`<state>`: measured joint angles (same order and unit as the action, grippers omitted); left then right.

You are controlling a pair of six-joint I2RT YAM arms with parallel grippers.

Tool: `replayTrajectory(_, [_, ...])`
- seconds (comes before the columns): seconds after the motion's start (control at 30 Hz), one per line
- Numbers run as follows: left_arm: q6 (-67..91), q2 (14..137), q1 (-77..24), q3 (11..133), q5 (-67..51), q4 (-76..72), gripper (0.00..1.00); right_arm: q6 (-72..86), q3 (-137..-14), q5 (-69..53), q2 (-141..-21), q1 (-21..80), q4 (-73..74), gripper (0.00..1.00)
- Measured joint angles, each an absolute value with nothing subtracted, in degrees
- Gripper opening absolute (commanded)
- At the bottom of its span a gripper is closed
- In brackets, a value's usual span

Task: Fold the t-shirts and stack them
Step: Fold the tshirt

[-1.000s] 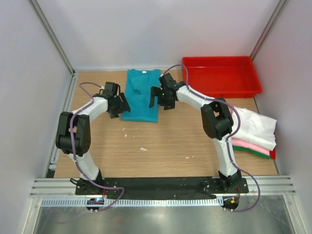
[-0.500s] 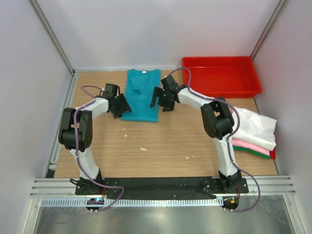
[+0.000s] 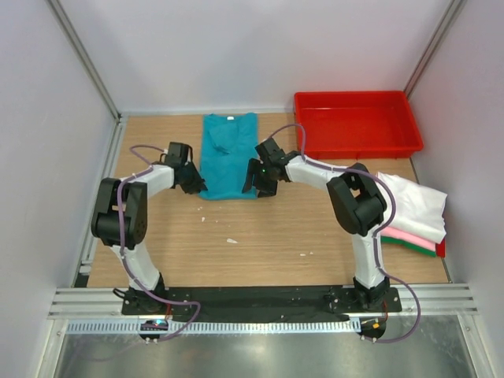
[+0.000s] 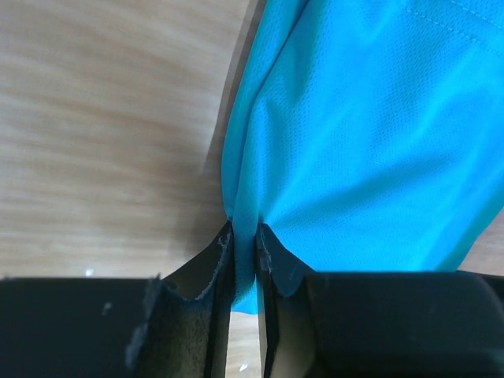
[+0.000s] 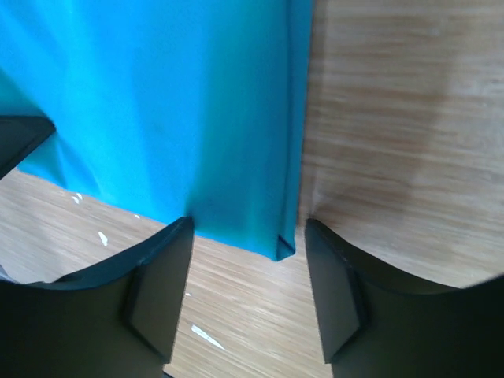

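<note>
Plain teal cloth t-shirt (image 3: 228, 153) lying far centre, narrowed lengthwise; left gripper (image 4: 244, 236) pinching near-left corner, right gripper (image 5: 248, 227) agape astride near-right corner; cross-fold, stacking onto folded white-pink-green shirt pile (image 3: 409, 213) probably left

Left end effector (image 4: 244, 236) pinching teal t-shirt (image 4: 370, 134); right end effector (image 5: 248, 228) jaws apart.

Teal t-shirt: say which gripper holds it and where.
The left gripper pinches the teal t-shirt at its near left corner; the right gripper straddles the right corner, open.
</note>
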<state>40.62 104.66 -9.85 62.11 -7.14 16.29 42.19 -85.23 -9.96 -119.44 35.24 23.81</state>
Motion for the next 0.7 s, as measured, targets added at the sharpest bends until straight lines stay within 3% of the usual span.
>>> replayTrajectory(0.23, [41.9,98.1,-10.8,54.3,-7.1,16.7,0.16,43.7,-78.3,-9.1,-115.9,35.5,22.3,0.29])
replayTrajectory(0.33, [42.9,95.4,-12.3,51.4,-6.9,17.5,0.15,43.7,-74.9,-9.1,-113.9,35.6,21.7,0.21])
replayTrajectory(0.47, [44.9,91.5,-15.6,47.3,-5.8,18.0,0.16,43.7,-68.1,-9.1,-109.3,36.0,20.1,0.16])
replayTrajectory(0.57, [47.2,87.7,-19.4,43.8,-4.7,18.7,0.24,43.7,-62.2,-9.3,-105.0,36.7,19.7,0.16])
replayTrajectory(0.6, [48.0,86.3,-20.7,42.5,-4.3,18.9,0.43,43.7,-60.3,-9.5,-103.5,37.0,19.2,0.17])
replayTrajectory(0.7, [51.2,80.9,-23.9,38.7,-3.8,19.4,0.62,43.7,-55.1,-10.3,-99.2,37.8,19.2,0.24])
